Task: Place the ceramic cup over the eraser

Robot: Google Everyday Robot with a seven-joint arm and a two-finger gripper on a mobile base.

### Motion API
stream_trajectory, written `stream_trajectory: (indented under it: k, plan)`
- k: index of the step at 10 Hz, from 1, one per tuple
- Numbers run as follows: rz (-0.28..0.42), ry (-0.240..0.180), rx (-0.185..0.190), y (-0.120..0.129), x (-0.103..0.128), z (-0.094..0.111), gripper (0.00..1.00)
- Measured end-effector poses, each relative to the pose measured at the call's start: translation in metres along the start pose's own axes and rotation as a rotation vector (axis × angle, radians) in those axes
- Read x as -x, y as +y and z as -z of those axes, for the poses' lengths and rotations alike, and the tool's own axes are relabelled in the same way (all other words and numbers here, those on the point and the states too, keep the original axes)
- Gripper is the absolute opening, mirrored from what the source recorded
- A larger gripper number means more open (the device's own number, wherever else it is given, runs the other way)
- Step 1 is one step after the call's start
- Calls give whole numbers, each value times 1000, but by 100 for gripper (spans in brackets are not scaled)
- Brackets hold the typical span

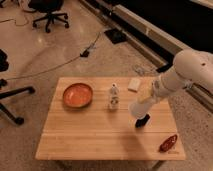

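gripper point(143, 103) is clamped round the ceramic cup point(137, 109), held tilted well above the table point(75, 140); the eraser point(142, 121) sits right under it at 6 o'clock; small bottle point(114, 96) off at 9 o'clock

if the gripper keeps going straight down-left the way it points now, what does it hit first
Most likely the eraser. The gripper, carrying the ceramic cup, points down and left from the arm, and the black block lies below the cup's end on the table. Depth is unclear, so the cup could land beside it.
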Motion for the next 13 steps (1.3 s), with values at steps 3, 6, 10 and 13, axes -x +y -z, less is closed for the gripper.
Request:
stream_trajectory:
  k: [3,6,10,13]
  plan:
    - [-33,6,52,16,0,-6,18]
    - [-49,19,114,25,-2,-11,18]
    - [-68,23,163,34,3,-14,18]
    - [-75,11,158,35,10,-15,18]
